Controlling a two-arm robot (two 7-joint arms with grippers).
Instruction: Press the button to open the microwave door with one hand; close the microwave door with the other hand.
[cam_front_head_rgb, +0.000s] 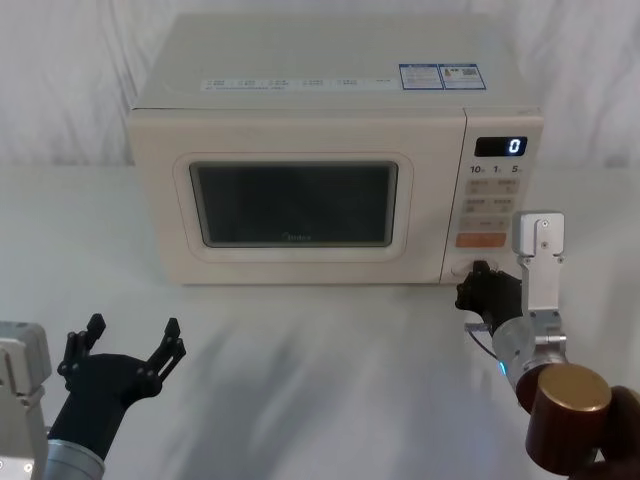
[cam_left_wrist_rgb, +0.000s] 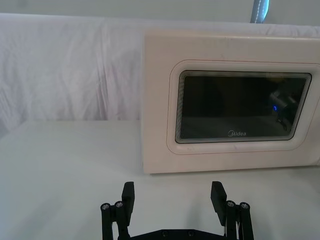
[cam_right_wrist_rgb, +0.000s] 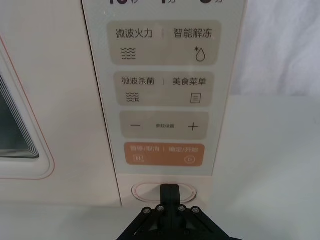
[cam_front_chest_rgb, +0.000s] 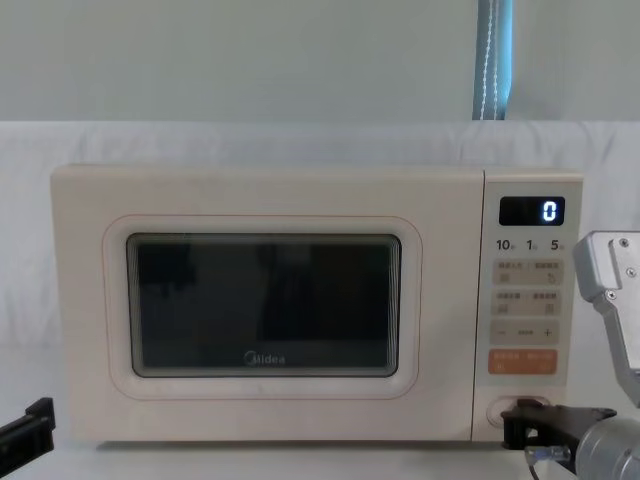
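In the head view, the microwave (cam_front_head_rgb: 330, 160) is seen standing on the white table (cam_front_head_rgb: 300, 380), its door (cam_front_head_rgb: 295, 205) shut flush with the front. The right gripper (cam_front_head_rgb: 478, 284) is held at the lower right corner of the control panel, its tip against the button (cam_front_head_rgb: 466, 268). The left gripper (cam_front_head_rgb: 132, 342) is parked near the table's front left, well apart from the oven, with its jaws spread wide and nothing between them.

In the left wrist view, the open fingers (cam_left_wrist_rgb: 128, 196) are seen facing the closed door (cam_left_wrist_rgb: 235, 105) from a distance.

In the right wrist view, the fingers (cam_right_wrist_rgb: 169, 194) are drawn together into one narrow tip, which is set on the pill-shaped button (cam_right_wrist_rgb: 145, 191), just below the orange key (cam_right_wrist_rgb: 164, 154).

In the chest view, the gripper's tip (cam_front_chest_rgb: 514, 426) is seen at the button (cam_front_chest_rgb: 500, 409).
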